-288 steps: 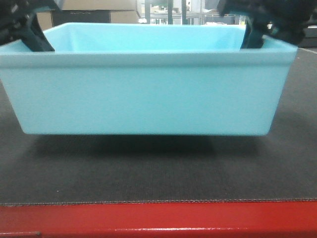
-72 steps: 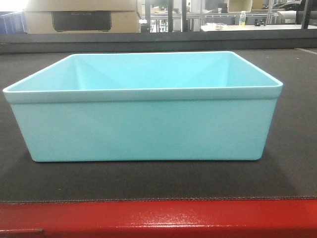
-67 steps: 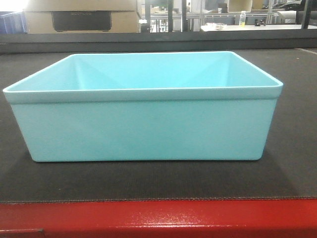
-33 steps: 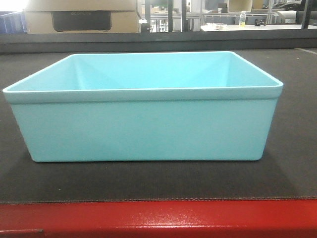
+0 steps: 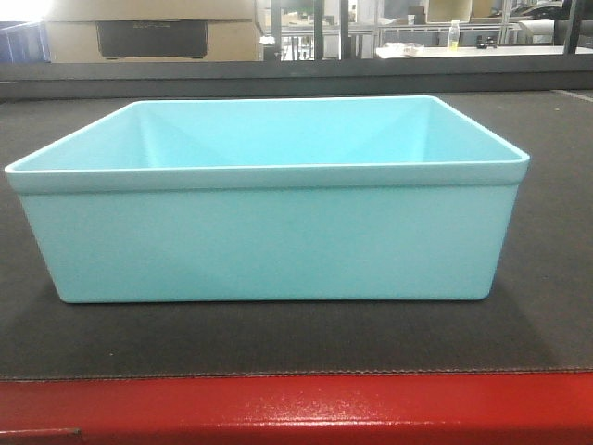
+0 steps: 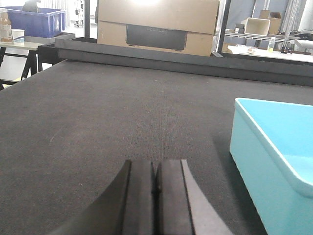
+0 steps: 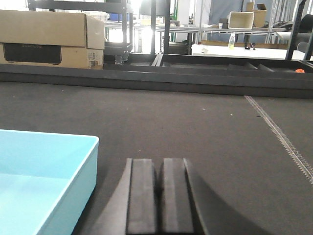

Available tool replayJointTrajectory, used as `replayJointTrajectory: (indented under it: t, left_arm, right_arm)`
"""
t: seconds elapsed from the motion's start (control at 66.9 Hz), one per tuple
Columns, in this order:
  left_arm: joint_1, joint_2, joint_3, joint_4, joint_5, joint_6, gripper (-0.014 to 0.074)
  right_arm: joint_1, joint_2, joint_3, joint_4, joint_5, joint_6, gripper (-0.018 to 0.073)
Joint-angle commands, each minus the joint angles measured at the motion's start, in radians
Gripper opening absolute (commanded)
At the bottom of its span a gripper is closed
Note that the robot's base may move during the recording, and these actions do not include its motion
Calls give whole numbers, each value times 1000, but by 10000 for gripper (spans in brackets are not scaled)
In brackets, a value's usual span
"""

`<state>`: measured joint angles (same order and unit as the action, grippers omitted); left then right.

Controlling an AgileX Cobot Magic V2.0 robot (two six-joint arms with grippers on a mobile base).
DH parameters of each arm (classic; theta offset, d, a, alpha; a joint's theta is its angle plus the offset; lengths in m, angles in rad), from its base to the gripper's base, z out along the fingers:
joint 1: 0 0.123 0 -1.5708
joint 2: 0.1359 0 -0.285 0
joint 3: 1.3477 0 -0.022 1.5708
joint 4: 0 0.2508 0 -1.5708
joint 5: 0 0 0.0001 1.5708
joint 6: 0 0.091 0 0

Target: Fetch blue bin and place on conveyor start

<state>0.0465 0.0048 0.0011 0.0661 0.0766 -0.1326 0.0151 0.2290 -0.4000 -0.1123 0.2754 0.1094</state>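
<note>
While the front-facing view shows neither arm, it gives the plainest look at the blue bin (image 5: 269,243): a pale aqua tub with a rolled rim, sitting upright and flat on the dark grey belt of the conveyor start (image 5: 278,338). Its near wall runs parallel to the glossy red edge (image 5: 296,408) at the bottom of the view, with a strip of bare belt between the two. The inside of the bin is empty. Behind the belt stands a cardboard box (image 5: 153,35) and, further back, metal racking.

From the left wrist, the left gripper (image 6: 155,183) appears at the bottom edge with its two dark pads pressed together, clenched on nothing. It sits low over the belt (image 6: 107,127). The bin (image 6: 274,166) lies off to the gripper's right, apart from it, only its corner and one wall showing. Beyond the belt's far rail is the cardboard box (image 6: 156,24), and at upper left a dark blue crate (image 6: 36,22) on a table.

From the right wrist, the right gripper (image 7: 160,186) likewise shows both pads closed against each other, gripping nothing, above the belt (image 7: 195,127). The bin (image 7: 44,176) fills the lower left, beside the gripper but not touching it. A pale seam (image 7: 279,132) runs across the belt on the right.
</note>
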Motion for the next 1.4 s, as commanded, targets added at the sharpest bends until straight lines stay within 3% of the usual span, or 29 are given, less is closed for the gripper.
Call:
replayJointTrajectory:
  t: [0.0, 0.135, 0.269, 0.448, 0.643, 0.732, 1.39]
  left_arm:
    - [2, -5, -1, 0, -21, 1, -111]
    - [2, -5, -1, 0, -21, 1, -111]
    - [2, -5, -1, 0, -21, 1, -111]
    - [2, -5, -1, 0, -21, 1, -111]
    - [2, -5, -1, 0, -21, 1, -111]
    - [2, -5, -1, 0, -21, 1, -111]
    - [2, -5, -1, 0, -21, 1, -111]
  right_arm:
    - [-2, -6, 2, -9, -23, -6, -162]
    - [-4, -6, 4, -26, -22, -6, -162]
    - [-56, -10, 36, 44, -77, -7, -162]
    - [-137, -71, 191, 165, -192, -59, -162]
    - [-142, -220, 400, 174, -307, -59, -162]
    - [-142, -229, 400, 174, -253, -59, -162]
    - [-142, -229, 400, 171, -260, -59, -162]
